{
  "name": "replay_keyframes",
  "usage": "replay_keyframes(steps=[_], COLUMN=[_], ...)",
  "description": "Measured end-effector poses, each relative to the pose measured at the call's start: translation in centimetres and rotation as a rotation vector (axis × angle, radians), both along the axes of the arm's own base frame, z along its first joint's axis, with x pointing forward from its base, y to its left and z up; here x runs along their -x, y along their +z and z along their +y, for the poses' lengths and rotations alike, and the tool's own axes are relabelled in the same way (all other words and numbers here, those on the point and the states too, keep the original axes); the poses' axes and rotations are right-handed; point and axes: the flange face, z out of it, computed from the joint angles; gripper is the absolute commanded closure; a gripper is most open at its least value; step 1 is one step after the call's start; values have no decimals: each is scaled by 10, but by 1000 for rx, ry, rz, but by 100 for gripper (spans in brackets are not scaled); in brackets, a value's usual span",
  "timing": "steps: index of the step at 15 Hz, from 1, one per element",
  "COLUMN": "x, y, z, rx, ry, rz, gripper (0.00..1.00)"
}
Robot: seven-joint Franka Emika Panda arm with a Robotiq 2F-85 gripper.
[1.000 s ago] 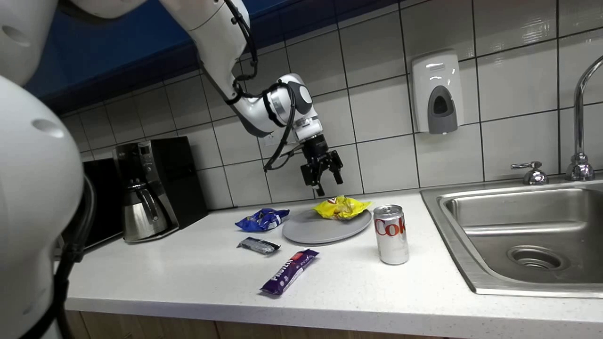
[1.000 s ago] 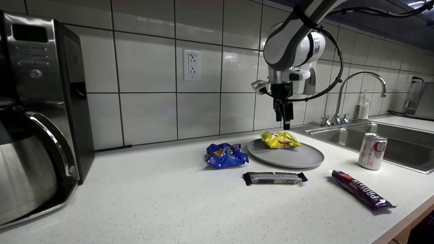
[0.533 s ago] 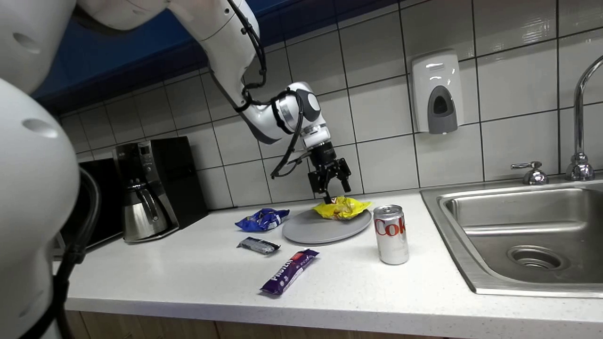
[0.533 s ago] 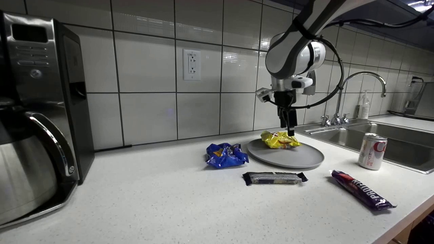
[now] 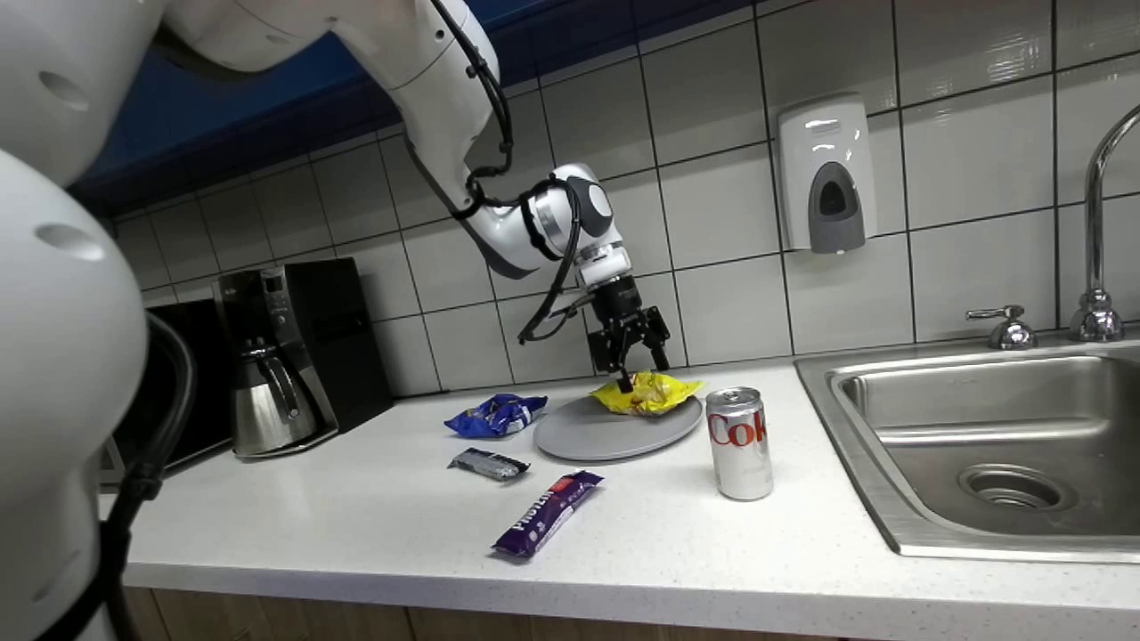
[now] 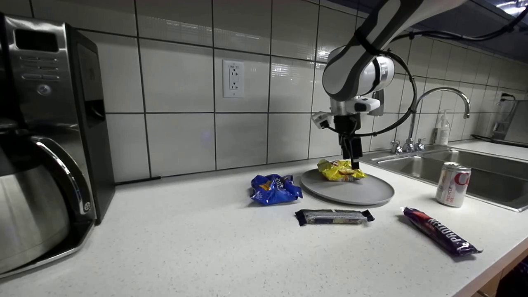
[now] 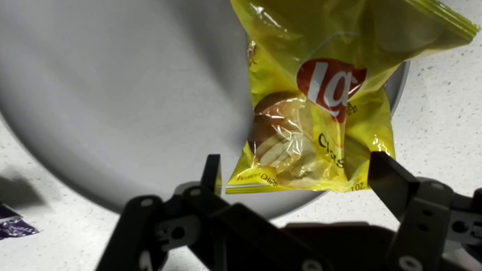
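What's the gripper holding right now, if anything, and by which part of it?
Nothing is held: the gripper is open, jaws apart, at the yellow chip bag.

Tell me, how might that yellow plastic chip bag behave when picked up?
The yellow plastic chip bag is creased, so probably floppy. Its print reads "potato chips": likely light, with contents that could crack if squeezed. Its glossy film may be slippery.

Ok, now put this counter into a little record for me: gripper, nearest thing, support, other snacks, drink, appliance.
Gripper: open
Nearest thing: yellow chip bag, at the gripper; whether they touch is unclear
Support: gray plate, under the yellow chip bag
Other snacks: blue bag, silver bar, purple protein bar, all on the white counter
Drink: Coke can, upright near the sink
Appliance: coffee maker
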Motion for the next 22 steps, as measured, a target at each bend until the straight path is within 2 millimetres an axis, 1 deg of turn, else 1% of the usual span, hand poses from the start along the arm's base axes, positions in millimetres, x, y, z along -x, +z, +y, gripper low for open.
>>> replay_keyframes(steps=[5,12,13,14,15,18,21,22], x=[-2,-12,-13,-15,-16,-18,-20,-20], y=[-6,-9,-9,-10,-10,-11,-13,-13], z=[0,-1,-1,0,0,0,0,0], rx=[2,10,11,12,13,15,16,16], ry=[-1,-1,0,0,0,2,2,2], rz=[11,15,15,15,14,12,13,14], gripper=[0,1,25,25,30,55,77,86])
